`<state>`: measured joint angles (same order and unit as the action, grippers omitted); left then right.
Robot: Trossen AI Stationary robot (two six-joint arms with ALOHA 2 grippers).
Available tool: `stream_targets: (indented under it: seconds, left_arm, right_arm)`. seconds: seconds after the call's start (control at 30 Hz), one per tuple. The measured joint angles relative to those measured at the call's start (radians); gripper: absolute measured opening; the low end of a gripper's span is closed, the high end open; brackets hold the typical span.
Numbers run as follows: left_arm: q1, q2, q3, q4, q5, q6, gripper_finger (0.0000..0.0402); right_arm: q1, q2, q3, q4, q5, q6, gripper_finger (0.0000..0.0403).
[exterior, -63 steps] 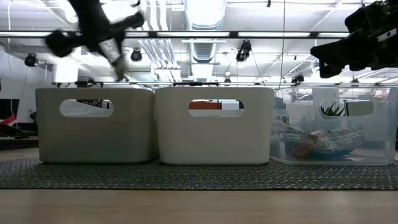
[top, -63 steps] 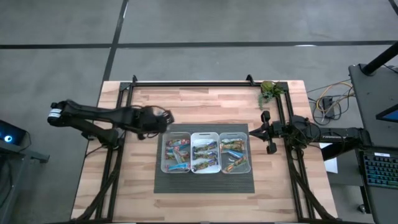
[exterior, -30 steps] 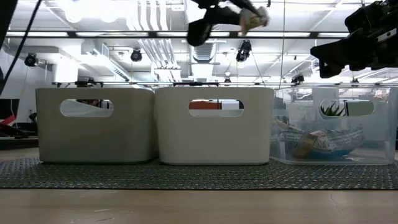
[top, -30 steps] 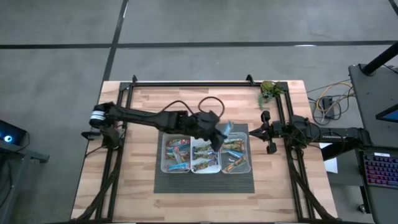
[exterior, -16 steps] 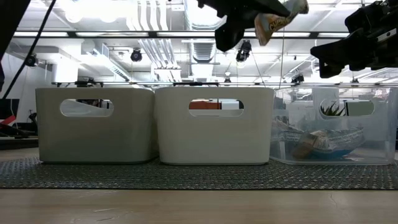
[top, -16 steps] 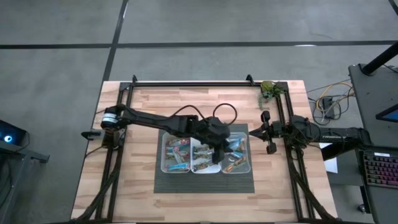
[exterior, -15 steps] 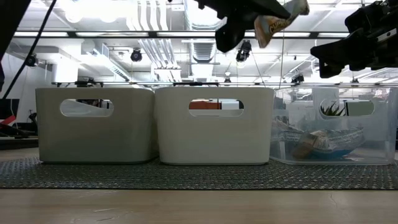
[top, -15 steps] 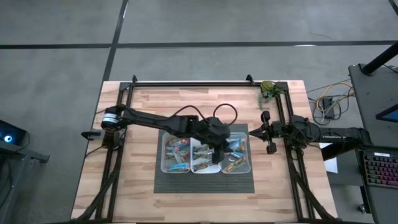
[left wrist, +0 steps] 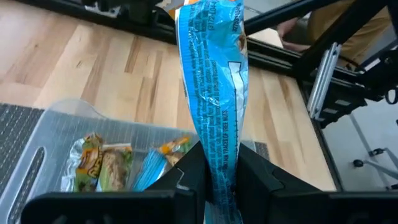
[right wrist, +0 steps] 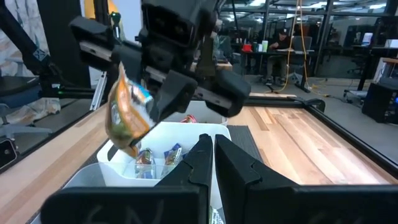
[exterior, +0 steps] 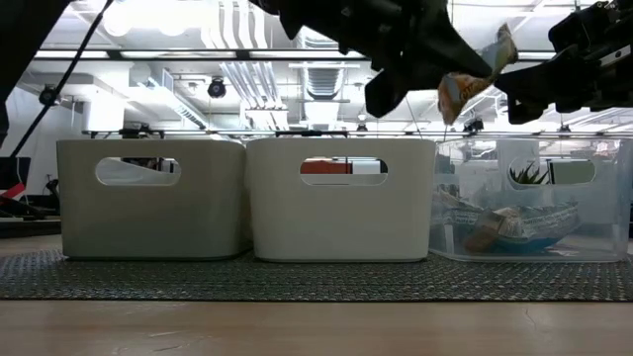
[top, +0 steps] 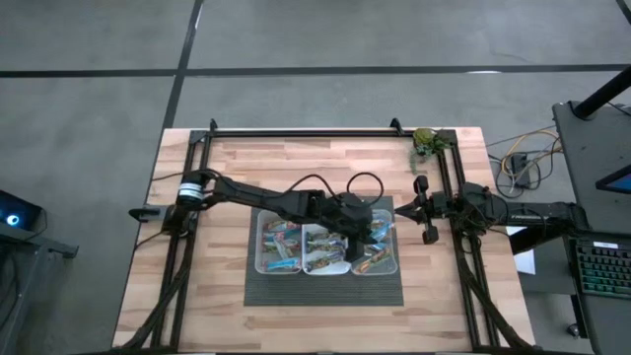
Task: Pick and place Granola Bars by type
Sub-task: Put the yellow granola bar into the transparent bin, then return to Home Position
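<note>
Left gripper (left wrist: 219,180) — bar (left wrist: 214,93) — over bin (left wrist: 37,149).

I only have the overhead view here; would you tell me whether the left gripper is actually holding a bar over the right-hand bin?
Observer: Yes, the left gripper is shut on a blue-wrapped bar, pinched at one end.
Operator: Thank you. How does it sit relative to the bin?
Observer: From table height, the bar hangs above the rim of the clear bin, not inside it.
Operator: And the right gripper?
Observer: The right gripper is shut and empty, waiting beside the bins and pointing toward them.
</note>
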<state>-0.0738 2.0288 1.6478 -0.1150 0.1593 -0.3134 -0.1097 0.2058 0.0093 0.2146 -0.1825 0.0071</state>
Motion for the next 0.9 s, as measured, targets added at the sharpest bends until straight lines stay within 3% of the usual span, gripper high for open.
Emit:
stream_targets:
  seconds: [0.27,0.5,0.63,0.9]
  left_arm:
    - [0.000,0.036,-0.028,0.003,0.011,0.032,0.0050]
    - [0.004,0.037,-0.053,-0.021,0.040,-0.027,0.0054]
    - [0.006,0.037,-0.053,-0.028,0.094,-0.035,0.0075]
    - [0.015,0.035,-0.053,-0.068,0.082,-0.038,0.0137]
  right_arm:
    - [0.000,0.000,0.000,0.000,0.000,0.000,0.0009]
    - [0.000,0.000,0.000,0.000,0.000,0.000,0.0009]
    - [0.000,0.000,0.000,0.000,0.000,0.000,0.0009]
    - [0.000,0.000,0.000,0.000,0.000,0.000,0.0009]
